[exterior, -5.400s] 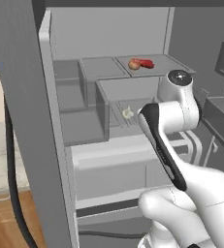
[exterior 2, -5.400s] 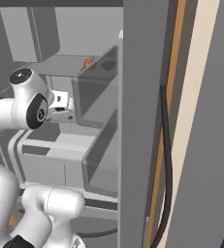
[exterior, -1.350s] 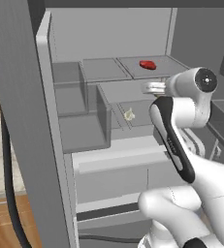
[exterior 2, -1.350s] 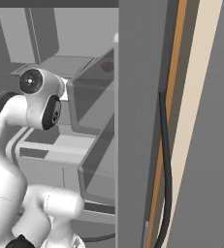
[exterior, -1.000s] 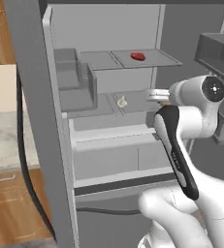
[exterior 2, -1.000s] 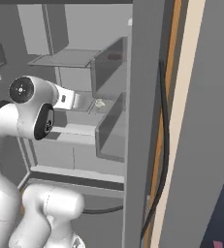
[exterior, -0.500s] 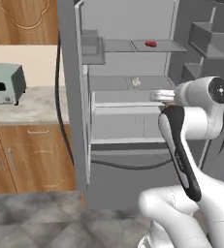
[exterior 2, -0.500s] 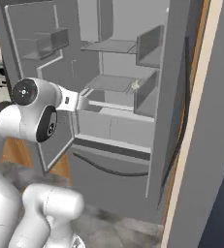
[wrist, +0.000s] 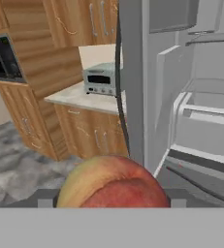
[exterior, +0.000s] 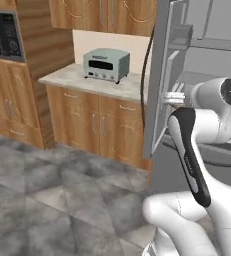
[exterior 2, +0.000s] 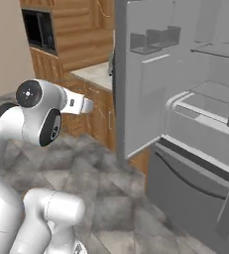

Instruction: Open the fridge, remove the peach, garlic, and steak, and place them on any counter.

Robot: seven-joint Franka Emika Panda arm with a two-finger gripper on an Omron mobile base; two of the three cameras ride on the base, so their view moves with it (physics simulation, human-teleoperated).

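base is swinging away from the open tall grey fridge (exterior 2: 185, 114) | jaws are gripping the round yellow-orange peach (wrist: 112, 183) | heading toward the beige marble-look counter (exterior: 94, 82) now, so dropping it there looks next

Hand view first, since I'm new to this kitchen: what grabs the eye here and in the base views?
A big yellow-red peach bulges at the bottom of the hand view, close against the camera, held in the gripper. Beyond it the grey fridge stands open, its door swung wide, the steak and garlic still on its shelves. A pale green toaster oven sits on the marble counter left of the fridge.
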